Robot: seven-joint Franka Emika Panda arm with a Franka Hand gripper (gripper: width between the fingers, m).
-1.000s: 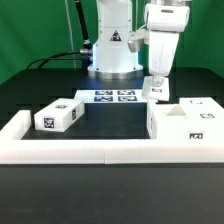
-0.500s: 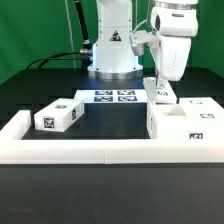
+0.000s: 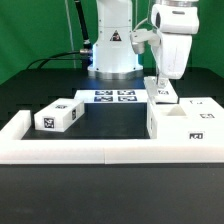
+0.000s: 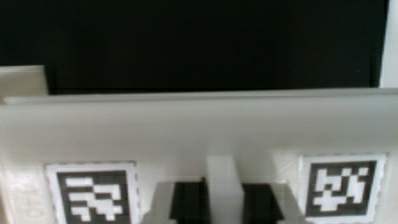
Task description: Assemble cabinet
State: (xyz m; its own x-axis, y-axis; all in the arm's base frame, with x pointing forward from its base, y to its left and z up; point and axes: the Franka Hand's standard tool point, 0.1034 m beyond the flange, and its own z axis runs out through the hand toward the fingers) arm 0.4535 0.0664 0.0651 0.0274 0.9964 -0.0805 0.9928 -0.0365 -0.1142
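My gripper (image 3: 161, 84) hangs at the exterior view's right, shut on a thin white cabinet panel (image 3: 160, 93) that bears a tag, held flat above the table. Below and in front of it stands the large open-topped white cabinet box (image 3: 186, 122). A smaller white tagged cabinet part (image 3: 58, 117) lies at the exterior view's left. In the wrist view the held panel (image 4: 214, 125) fills the lower part of the picture, with two tags on it. My gripper (image 4: 226, 203) pinches a thin white edge between its dark fingers (image 4: 185, 203).
The marker board (image 3: 113, 96) lies flat in front of the robot base (image 3: 112, 50). A low white border wall (image 3: 90, 151) runs along the front and up both sides. Cables trail at the back of the exterior view's left.
The gripper with the panel has moved a little toward the exterior view's right since 1.0 s ago. It has held still over the last half second.
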